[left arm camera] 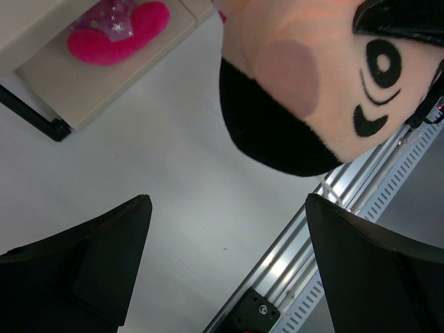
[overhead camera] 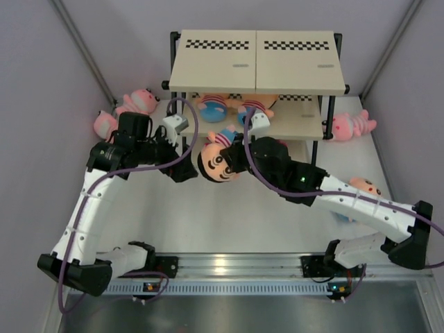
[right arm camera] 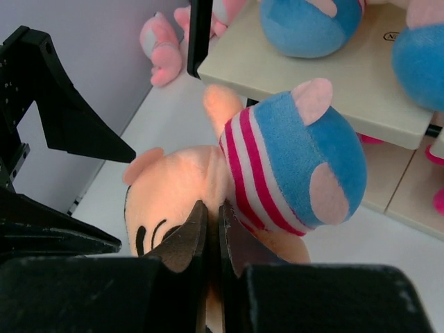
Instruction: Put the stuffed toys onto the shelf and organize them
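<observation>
My right gripper (overhead camera: 238, 157) is shut on the neck of a peach-faced doll (overhead camera: 219, 161) in a red-striped shirt and blue bottom. It holds the doll in front of the shelf (overhead camera: 257, 62). In the right wrist view the gripper (right arm camera: 214, 208) pinches the doll (right arm camera: 277, 166) between head and shirt. My left gripper (overhead camera: 186, 171) is open and empty just left of the doll's head (left arm camera: 312, 83); in its own view the gripper (left arm camera: 227, 201) hangs over bare table. Two dolls (overhead camera: 211, 107) (overhead camera: 257, 104) lie on the middle board (right arm camera: 361, 97).
Pink striped animals lie left of the shelf (overhead camera: 139, 102) (overhead camera: 104, 125) and right of it (overhead camera: 350, 126). Another doll (overhead camera: 365, 186) lies by my right arm. A magenta toy (left arm camera: 118, 31) sits on the lowest board. The metal rail (left arm camera: 333, 208) runs along the near edge.
</observation>
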